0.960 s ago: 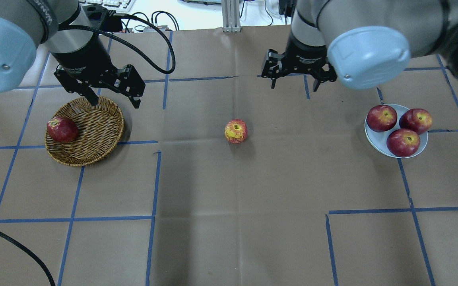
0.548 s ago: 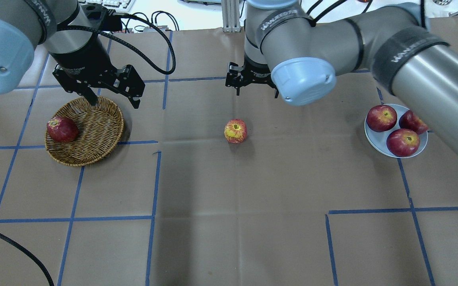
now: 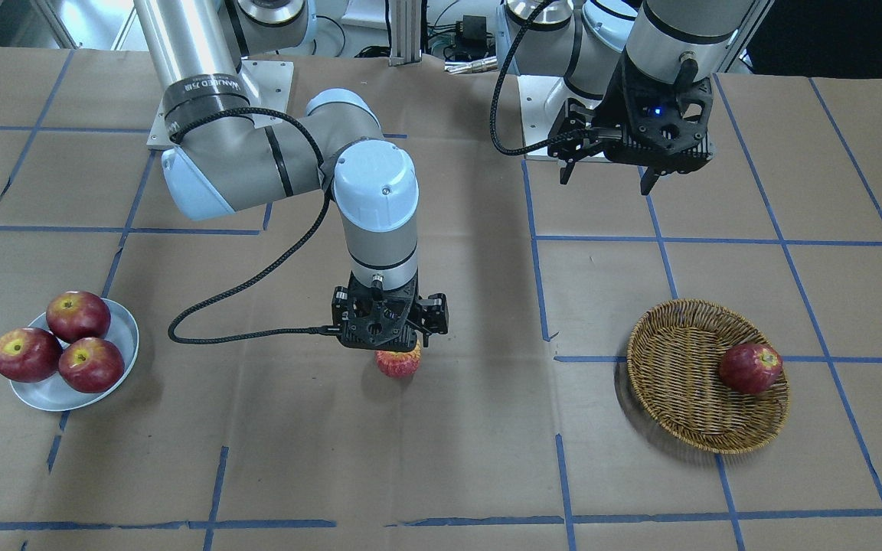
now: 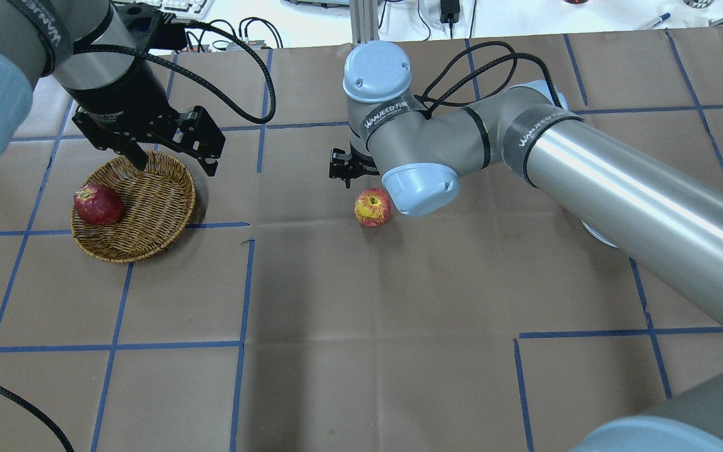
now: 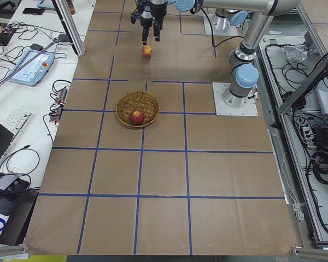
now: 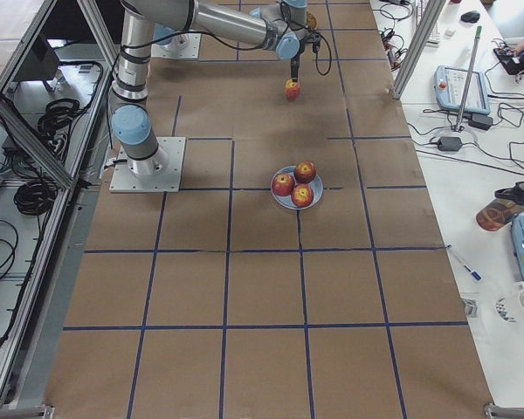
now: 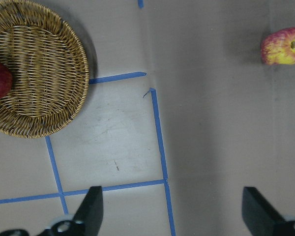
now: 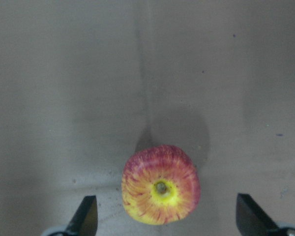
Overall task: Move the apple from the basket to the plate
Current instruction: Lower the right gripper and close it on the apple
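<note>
The pinkish-red apple point(image 4: 372, 208) with a yellow stem patch sits on the table's middle, outside the basket and the plate. My right gripper point(image 8: 169, 219) is open and hangs just above it, with the apple point(image 8: 161, 184) still below its fingers; in the front view the gripper point(image 3: 391, 337) covers the apple's point(image 3: 399, 362) top. The wicker basket point(image 4: 154, 207) holds one dark red apple point(image 4: 98, 204). My left gripper point(image 4: 173, 160) is open and empty above the table beside the basket. The pale plate point(image 3: 125, 344) is mostly hidden by my right arm in the overhead view.
Three dark red apples point(image 3: 58, 344) fill most of the plate. Brown paper with blue tape lines covers the table. My right arm stretches from the plate side across to the middle. A black cable point(image 3: 242, 298) loops from the right wrist.
My right arm has swung from near the plate to the middle and lowered over the streaked apple. My left gripper has stayed by the basket.
</note>
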